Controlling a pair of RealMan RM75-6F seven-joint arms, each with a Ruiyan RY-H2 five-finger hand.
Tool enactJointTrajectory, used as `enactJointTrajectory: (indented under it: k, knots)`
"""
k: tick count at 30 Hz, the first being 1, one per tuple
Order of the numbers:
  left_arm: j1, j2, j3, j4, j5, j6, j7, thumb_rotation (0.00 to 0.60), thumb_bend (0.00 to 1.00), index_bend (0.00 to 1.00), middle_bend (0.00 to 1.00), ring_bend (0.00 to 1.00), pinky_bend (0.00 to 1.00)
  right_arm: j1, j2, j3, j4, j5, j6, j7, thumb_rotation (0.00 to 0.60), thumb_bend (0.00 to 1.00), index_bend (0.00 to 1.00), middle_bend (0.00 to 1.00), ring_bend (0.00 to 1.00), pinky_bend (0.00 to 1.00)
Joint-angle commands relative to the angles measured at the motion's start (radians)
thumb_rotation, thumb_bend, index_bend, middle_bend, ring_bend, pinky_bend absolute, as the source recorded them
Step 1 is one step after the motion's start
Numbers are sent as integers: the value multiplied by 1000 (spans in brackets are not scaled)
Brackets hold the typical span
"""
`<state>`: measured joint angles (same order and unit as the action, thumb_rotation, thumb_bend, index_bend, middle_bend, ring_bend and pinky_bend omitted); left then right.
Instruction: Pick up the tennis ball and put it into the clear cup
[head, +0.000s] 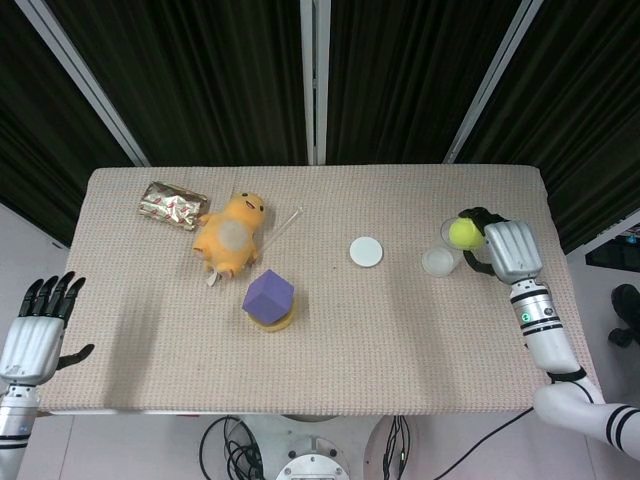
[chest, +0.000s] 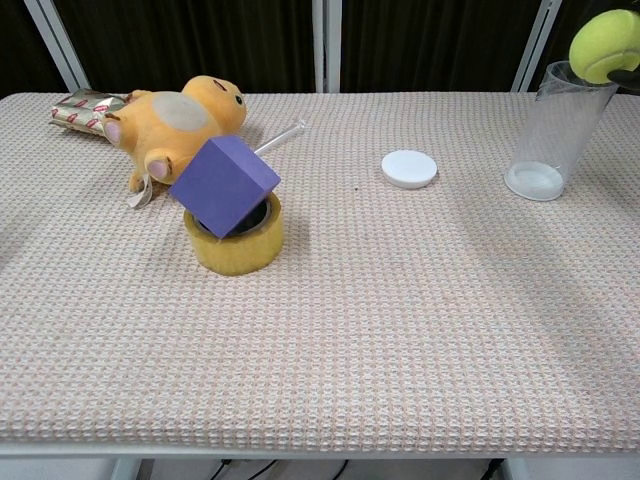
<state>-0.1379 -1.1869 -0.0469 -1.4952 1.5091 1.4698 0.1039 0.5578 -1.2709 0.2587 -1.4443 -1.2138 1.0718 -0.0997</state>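
My right hand (head: 505, 250) grips the yellow-green tennis ball (head: 463, 233) (chest: 603, 45) right over the mouth of the clear cup (head: 444, 250) (chest: 560, 130). The cup stands upright near the table's right edge, and the ball sits at its rim. In the chest view only dark fingertips (chest: 630, 78) of that hand show at the right edge. My left hand (head: 38, 332) hangs beyond the table's front left corner, fingers spread, holding nothing.
A white round lid (head: 366, 251) lies left of the cup. A purple cube (head: 268, 295) rests tilted on a yellow tape roll (chest: 237, 243). Behind it lie an orange plush toy (head: 232, 233), a clear straw (head: 285, 223) and a foil packet (head: 172, 204).
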Motion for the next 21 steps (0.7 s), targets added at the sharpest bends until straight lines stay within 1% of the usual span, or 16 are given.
enactJointTrajectory:
  k: [1,4,7,10,14,17,18,19,21]
  knots:
    - [0,1,0,0,1,1,-4,600,91,27,0,0,0,1,12,1,-9,-3,-13,35,600,242,210,224,225,475]
    - [1,2,-1,1,2,5,-8,600,91,28,0,0,0,-1,17,2,-2,-7,-11,64,600,206,173,194,206,450]
    - [1,1,-2,3,-1,4,-12,600,91,27,0,0,0,-2,21,-2,8,-12,-18,85,600,198,131,176,183,423]
    - [0,-1,-2,6,-1,2,-11,600,91,27,0,0,0,-5,31,-4,5,-19,-16,101,600,196,117,168,172,409]
    - [1,1,-1,2,1,6,-8,600,91,28,0,0,0,-32,51,-8,-11,-67,61,104,600,195,104,168,162,384]
    - [2,3,-3,-4,2,11,-9,600,91,28,0,0,0,-87,74,-35,-17,-125,178,40,600,195,48,147,94,280]
    - [3,4,-4,-6,1,12,-9,600,91,28,0,0,0,-118,85,-54,-24,-140,222,6,600,194,31,133,67,244]
    - [3,4,-4,-7,1,12,-8,600,91,28,0,0,0,-142,96,-70,-31,-147,249,-23,600,189,10,96,27,170]
    - [2,5,-4,-11,0,11,-3,600,91,28,0,0,0,-200,130,-116,-58,-147,283,-90,600,184,0,33,0,63]
